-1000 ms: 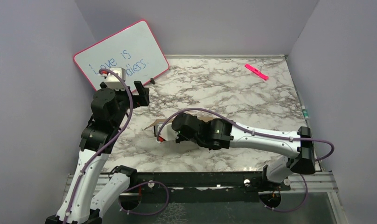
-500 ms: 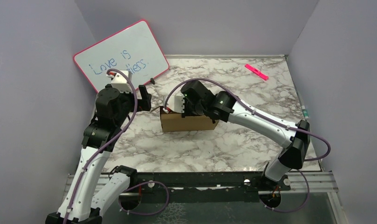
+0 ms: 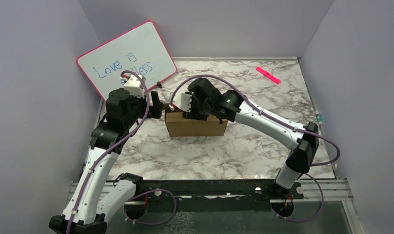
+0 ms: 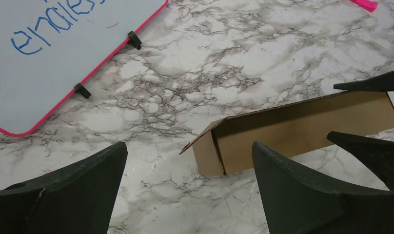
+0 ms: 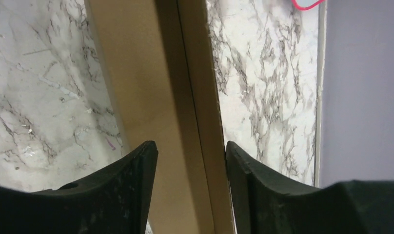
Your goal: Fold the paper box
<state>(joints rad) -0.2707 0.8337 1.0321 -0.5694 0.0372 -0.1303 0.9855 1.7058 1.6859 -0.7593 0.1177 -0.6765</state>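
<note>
Mid-table, on a glossy white marble-patterned tabletop veined in grey: a small shallow rectangular box of plain matte brown cardboard, standing on one long edge, a corner flap flaring slightly at its left end. Right gripper above it, black tapered fingers partly parted astride the upper cardboard wall. Left gripper near the box's left end, jaws spread wide, holding nothing. Behind, leaning on the wall, a pink-framed whiteboard with blue handwriting.

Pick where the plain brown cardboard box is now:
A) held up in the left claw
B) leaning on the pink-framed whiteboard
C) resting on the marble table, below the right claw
C: the plain brown cardboard box sits on the marble table, its top edge between the fingers of the right claw.
</note>
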